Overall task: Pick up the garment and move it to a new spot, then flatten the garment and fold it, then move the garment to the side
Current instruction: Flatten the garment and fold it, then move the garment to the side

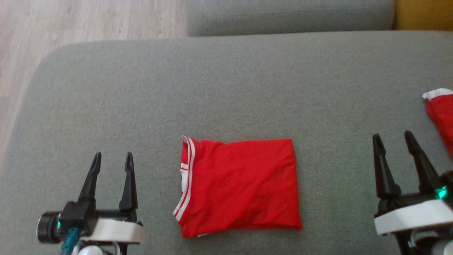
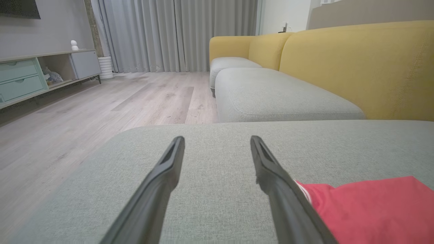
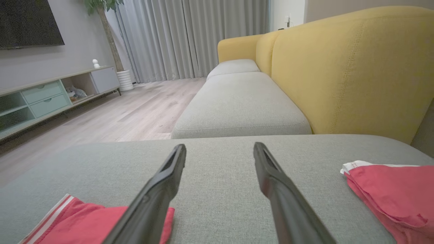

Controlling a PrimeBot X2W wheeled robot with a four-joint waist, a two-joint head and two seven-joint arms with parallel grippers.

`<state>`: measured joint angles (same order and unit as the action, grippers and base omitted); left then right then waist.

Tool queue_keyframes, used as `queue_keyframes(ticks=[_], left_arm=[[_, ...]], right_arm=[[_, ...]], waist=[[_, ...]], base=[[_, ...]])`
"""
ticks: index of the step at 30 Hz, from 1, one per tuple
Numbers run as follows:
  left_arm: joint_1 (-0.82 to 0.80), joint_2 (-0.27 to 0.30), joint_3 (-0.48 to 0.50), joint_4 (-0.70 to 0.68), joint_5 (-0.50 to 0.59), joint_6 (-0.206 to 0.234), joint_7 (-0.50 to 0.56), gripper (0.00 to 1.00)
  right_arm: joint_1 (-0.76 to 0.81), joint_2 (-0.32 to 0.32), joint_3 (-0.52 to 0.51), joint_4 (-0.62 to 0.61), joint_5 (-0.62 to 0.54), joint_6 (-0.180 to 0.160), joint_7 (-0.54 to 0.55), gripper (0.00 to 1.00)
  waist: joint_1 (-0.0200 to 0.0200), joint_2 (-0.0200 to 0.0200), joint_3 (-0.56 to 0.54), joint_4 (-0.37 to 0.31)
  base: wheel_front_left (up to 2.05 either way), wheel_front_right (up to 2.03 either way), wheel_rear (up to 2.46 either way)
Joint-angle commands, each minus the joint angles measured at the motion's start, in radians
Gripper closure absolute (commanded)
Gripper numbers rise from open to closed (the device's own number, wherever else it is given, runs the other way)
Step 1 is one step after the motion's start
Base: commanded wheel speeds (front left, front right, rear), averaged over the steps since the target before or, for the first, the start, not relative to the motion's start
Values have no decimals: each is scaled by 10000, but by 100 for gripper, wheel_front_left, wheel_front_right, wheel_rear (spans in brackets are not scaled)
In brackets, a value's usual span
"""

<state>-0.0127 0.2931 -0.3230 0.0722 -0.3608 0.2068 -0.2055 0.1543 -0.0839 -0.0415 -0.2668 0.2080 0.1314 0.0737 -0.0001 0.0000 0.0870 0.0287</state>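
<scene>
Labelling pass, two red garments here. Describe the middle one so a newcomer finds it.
On the grey cushion, look between the left gripper and right gripper. There lies the folded red garment, a neat rectangle. Unlike the second red garment at the cushion's right edge, it lies central, with white-striped trim along its left side.
</scene>
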Motion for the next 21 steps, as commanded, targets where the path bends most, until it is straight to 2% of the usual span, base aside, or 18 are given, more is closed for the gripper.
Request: queue_keyframes(ticks=[1, 21], left_arm=[[-51, 254, 352, -390, 63, 105, 42, 0], [1043, 359, 31, -775, -134, 328, 665, 0]], right_arm=[[-54, -20, 223, -467, -70, -7, 73, 0], [1135, 263, 285, -446, -29, -7, 409, 0]], waist=[[1, 0, -250, -101], [1, 0, -1189, -81]], base=[[0, 0, 0], [0, 0, 0]])
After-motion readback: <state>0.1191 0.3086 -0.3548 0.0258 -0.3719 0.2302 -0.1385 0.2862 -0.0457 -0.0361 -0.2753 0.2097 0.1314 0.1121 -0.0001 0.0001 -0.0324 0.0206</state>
